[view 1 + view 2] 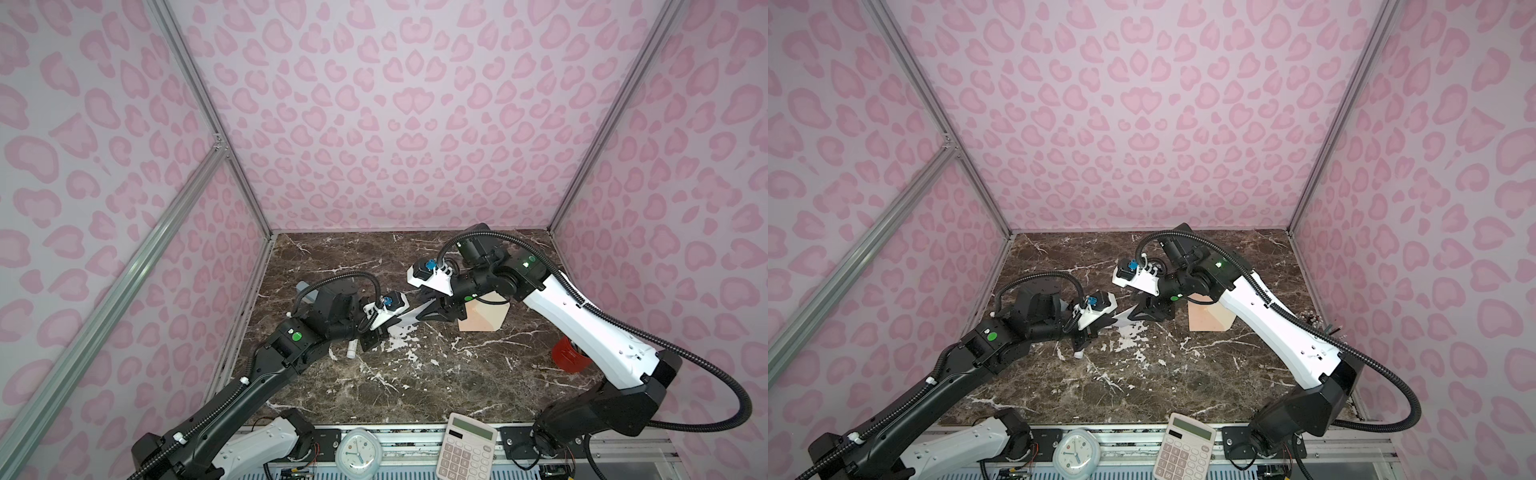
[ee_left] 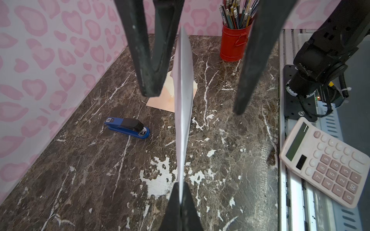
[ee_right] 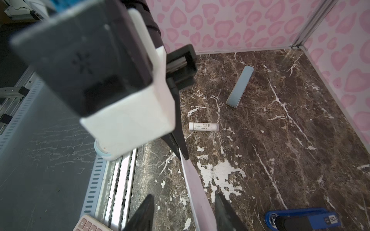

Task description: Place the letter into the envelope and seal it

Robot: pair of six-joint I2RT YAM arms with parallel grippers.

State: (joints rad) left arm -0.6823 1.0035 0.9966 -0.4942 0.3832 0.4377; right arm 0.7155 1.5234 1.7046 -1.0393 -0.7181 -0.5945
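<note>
the letter (image 1: 409, 316) is held on edge above the table (image 1: 415, 386), clamped at its left end by the fully closed left pincer (image 2: 180, 190). its long axis runs rightward between the spread jaws of the right pincer (image 3: 183, 196) (nothing gripped there, it seems). the envelope (image 1: 486, 318) lies flat just beyond, right, nearer the right arm.

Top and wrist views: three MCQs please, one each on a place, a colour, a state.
1. The envelope is: A held in the air; B flat on the table; C propped upright.
2. The stapler is: A blue; B red; C green.
3. The right gripper at the letter is: A shut on it; B shut beside it; C open, fingers either side.
Key: 1 B, it lies on the marble; 2 A, blue body, black top; 3 C, gaps show beside the sheet.
</note>
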